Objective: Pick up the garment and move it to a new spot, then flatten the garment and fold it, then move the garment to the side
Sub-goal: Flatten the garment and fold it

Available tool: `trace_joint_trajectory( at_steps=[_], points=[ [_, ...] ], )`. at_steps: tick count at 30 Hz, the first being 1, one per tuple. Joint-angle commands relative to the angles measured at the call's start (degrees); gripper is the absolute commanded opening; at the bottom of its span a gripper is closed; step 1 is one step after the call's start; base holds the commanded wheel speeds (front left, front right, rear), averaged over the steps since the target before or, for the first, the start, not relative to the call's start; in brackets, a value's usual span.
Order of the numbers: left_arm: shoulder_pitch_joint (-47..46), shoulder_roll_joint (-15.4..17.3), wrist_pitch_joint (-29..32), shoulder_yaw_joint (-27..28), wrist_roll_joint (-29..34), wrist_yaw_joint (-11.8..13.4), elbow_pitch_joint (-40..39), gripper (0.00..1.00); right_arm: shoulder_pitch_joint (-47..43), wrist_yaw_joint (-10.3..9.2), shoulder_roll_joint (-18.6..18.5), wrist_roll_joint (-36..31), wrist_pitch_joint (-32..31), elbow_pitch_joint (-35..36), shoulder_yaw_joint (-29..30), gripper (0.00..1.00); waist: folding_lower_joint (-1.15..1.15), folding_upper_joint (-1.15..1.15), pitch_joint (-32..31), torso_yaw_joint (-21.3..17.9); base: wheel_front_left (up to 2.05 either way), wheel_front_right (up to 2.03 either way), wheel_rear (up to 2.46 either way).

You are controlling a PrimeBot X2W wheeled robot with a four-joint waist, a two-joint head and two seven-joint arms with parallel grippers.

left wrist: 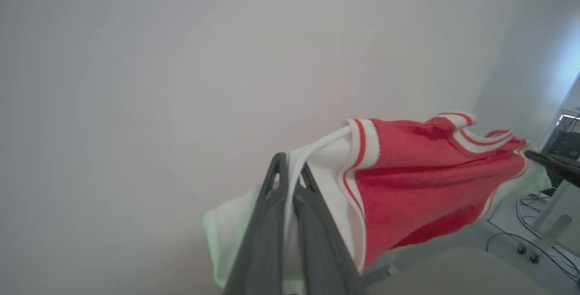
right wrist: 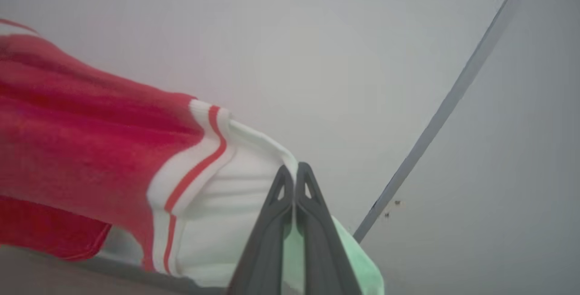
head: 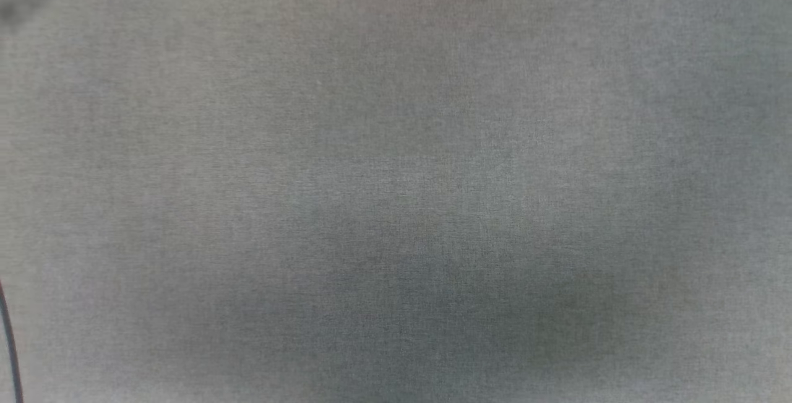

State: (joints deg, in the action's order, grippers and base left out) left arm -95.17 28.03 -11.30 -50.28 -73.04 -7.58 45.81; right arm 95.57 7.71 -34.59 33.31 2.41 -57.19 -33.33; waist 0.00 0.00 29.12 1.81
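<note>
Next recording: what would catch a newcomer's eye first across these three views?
The red garment with white sleeves and striped trim stands out, held up and stretched in the air against a pale wall in the left wrist view. The left gripper is shut on white sleeve fabric at one end, and the right gripper is shut on white sleeve fabric too. The head view looks down on a plain grey cloth surface.

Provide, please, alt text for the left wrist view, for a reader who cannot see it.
The left end effector, its two dark fingers shut on a white sleeve, holds the red garment with red-and-white striped trim stretched toward the right. Behind it is a plain pale wall; cables lie on the floor at the lower right.
</note>
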Motion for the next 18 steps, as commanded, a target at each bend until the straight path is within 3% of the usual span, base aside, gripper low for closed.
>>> trace_joint_trajectory(
  at_steps=[1,8,11,13,18],
  points=[
    [5.32,1.71,-1.12,-0.87,-1.34,0.21,-2.85,0.00,-4.55,-0.39,-1.50,2.12,-0.77,1.79,-1.72,0.00,0.00,0.00,-1.39,0.49,0.00,0.00,0.00],
    [28.70,9.28,-3.51,-5.05,-7.72,0.19,-19.99,0.00,-24.00,-0.30,-6.90,11.71,-3.39,14.46,-6.07,0.00,0.00,0.00,-3.88,-0.04,0.00,0.00,0.00],
    [37.67,12.43,-3.92,-6.12,-7.17,0.19,-27.35,0.00,-33.18,-0.29,-10.39,15.42,-5.02,20.77,-6.68,0.00,0.00,0.00,-4.96,0.16,0.00,0.00,0.00],
    [43.11,14.74,-3.96,-5.62,-5.03,0.19,-30.84,0.00,-39.78,-0.28,-12.14,18.71,-6.62,24.63,-6.15,0.00,0.00,0.00,-5.87,0.22,0.00,0.00,0.00],
    [57.00,16.73,-3.96,-0.25,-4.04,0.19,-36.19,0.00,-54.65,-0.28,-15.75,25.04,-10.55,32.86,-3.80,0.00,0.00,0.00,-8.53,-0.32,0.00,0.00,0.00]
  ],
)
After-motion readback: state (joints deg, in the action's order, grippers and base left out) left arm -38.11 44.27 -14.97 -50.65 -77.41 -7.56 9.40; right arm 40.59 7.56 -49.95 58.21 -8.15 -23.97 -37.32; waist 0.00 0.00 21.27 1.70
